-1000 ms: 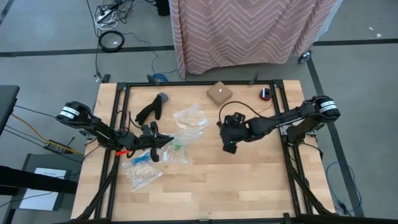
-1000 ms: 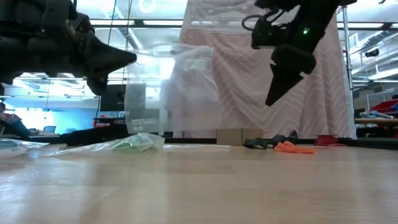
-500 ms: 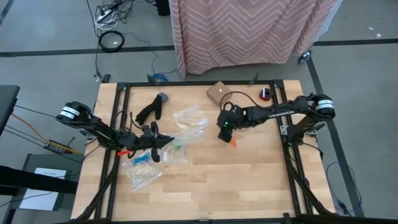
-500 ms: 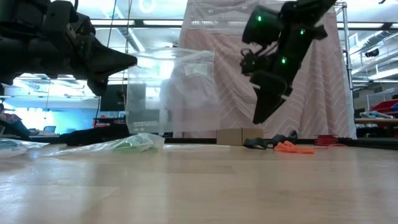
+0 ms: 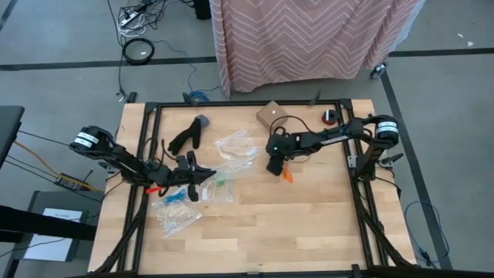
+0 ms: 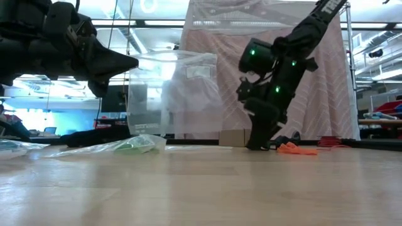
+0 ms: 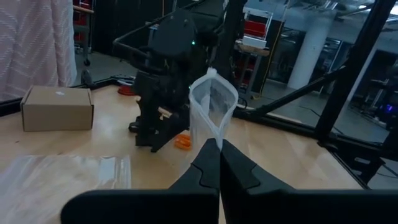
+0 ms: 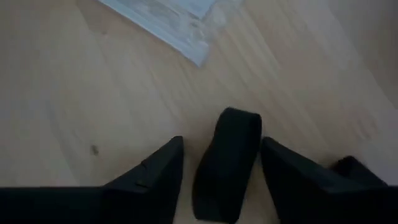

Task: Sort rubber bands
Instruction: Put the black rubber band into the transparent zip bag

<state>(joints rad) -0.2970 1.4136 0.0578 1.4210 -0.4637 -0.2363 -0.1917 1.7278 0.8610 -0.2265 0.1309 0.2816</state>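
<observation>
Black floppy rubber loop (image 8: 227, 160) sits between the right gripper's (image 8: 219, 163) spread fingers and might slip flat under them on closing, while the left gripper (image 7: 219, 163) pinches a clear plastic zip bag (image 7: 211, 109).

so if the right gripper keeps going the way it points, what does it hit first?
Probably the black rubber band lying between the open right gripper's fingers, then the wooden table right under it; the gap is hard to judge.

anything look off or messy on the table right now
Nothing is spilled or damaged. The clear zip bags lie loosely scattered at odd angles, one held upright, pinched in the shut left gripper. The right gripper is down at the tabletop, open around a black rubber band, with the orange rubber bands heaped beside it.
</observation>
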